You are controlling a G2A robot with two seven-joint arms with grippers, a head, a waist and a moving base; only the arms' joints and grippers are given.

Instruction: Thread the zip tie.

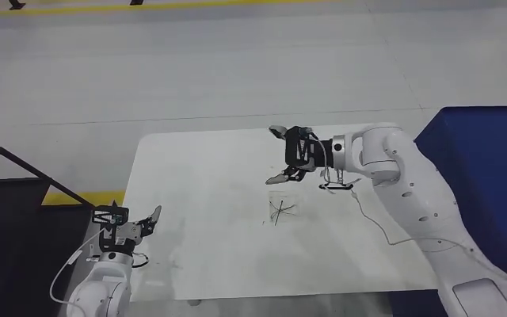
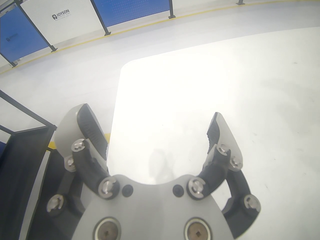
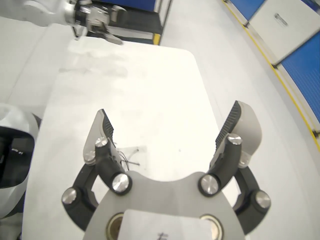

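The zip tie [image 1: 279, 211] is lying loose mid-frame on the table [image 1: 214, 253], not threaded yet. The right gripper [image 1: 278, 155] and the left gripper [image 2: 151, 116] are both hanging open, holding nothing.

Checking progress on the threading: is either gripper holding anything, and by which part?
Nothing is held. The left gripper and right gripper are both open and empty; the zip tie lies on the table.
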